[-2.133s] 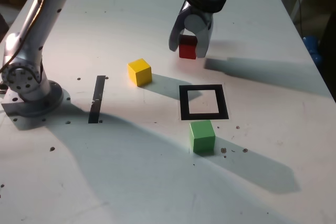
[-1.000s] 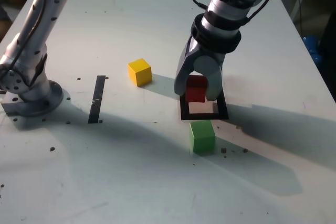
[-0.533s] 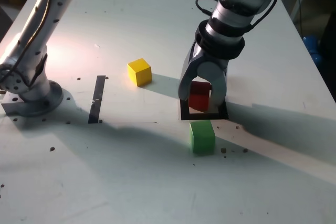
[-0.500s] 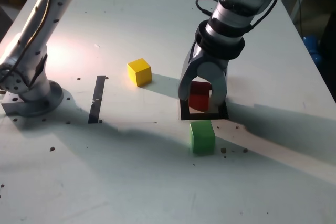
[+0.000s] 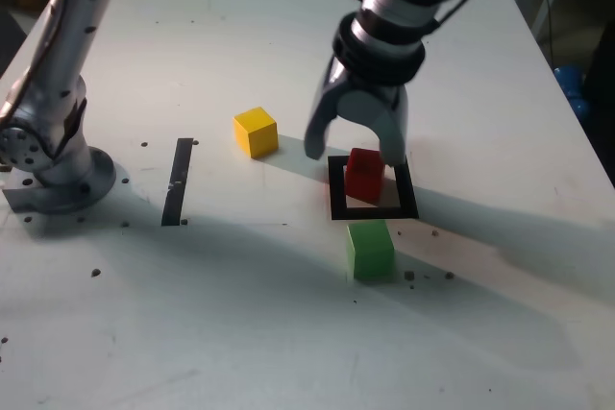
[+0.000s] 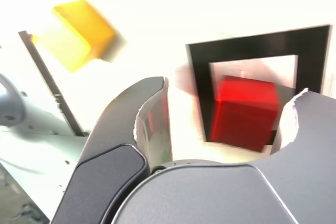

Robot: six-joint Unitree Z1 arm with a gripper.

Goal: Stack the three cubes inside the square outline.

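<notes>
In the exterior view, the gripper hangs over the white table with its jaws spread wide apart, holding nothing; one finger comes down on the exterior view's left side of the square outline and the other finger sits at the outline's far right edge, close beside the red cube. The red cube rests on the table inside the square outline, toward its far side, and appears to overlap the far border a little. The green cube stands just outside the outline's near edge, close to the frame but apart from the red cube. The yellow cube lies well apart on the exterior view's left, between the outline and a straight black tape strip. The arm's grey base sits at the exterior view's left edge of the table. In the wrist view, blurred by motion, the red cube sits within the black square outline, over its white centre and covering part of one border. The two dark fingers stand widely parted on either side of the cube, and a clear gap shows between the cube and the nearer finger. The yellow cube shows off to one side, beside the tape strip.
</notes>
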